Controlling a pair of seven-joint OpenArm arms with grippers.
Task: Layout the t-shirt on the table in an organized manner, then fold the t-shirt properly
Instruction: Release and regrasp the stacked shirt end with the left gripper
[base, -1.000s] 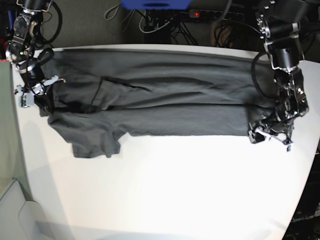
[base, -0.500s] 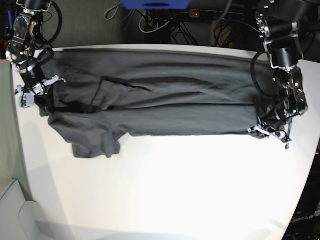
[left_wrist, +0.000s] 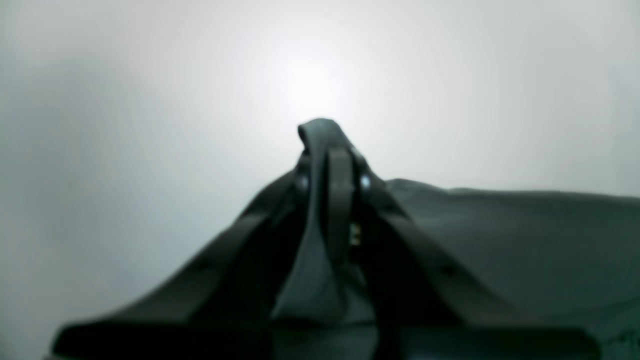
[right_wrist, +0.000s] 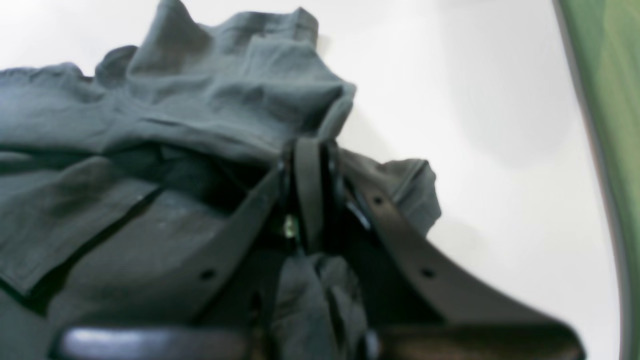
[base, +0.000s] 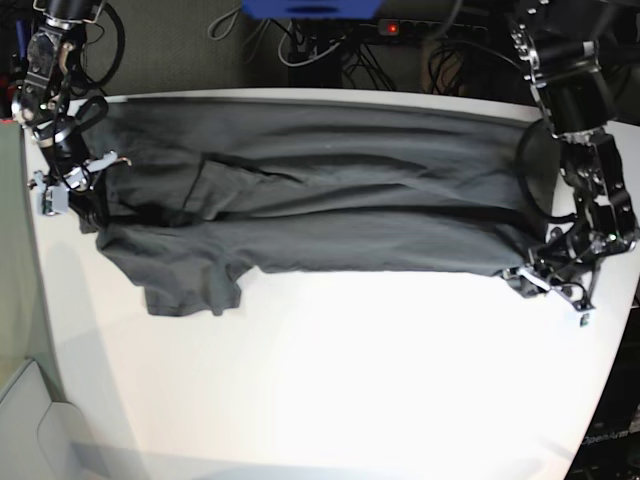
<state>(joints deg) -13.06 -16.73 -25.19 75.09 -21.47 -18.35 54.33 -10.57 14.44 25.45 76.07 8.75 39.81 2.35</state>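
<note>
The dark grey t-shirt (base: 330, 200) lies spread lengthwise across the far half of the white table (base: 350, 380), with one sleeve (base: 190, 285) pointing toward the front. At the shirt's right end, my left gripper (base: 525, 278) is shut on the lower corner; the left wrist view shows a fold of the t-shirt (left_wrist: 500, 240) pinched between the fingers of the gripper (left_wrist: 327, 145) above the table (left_wrist: 150, 100). My right gripper (base: 88, 200) is shut on the left end, and the bunched t-shirt (right_wrist: 200, 100) sits in that gripper (right_wrist: 310, 150).
Cables and a power strip (base: 390, 28) lie behind the table's far edge. The table's rounded edge (right_wrist: 595, 150) runs close to the right gripper, with green floor beyond. A pale box (base: 40, 420) sits off the table at the front left.
My left gripper has shut on the shirt's lower right corner and raised it a little. The right arm has not moved.
</note>
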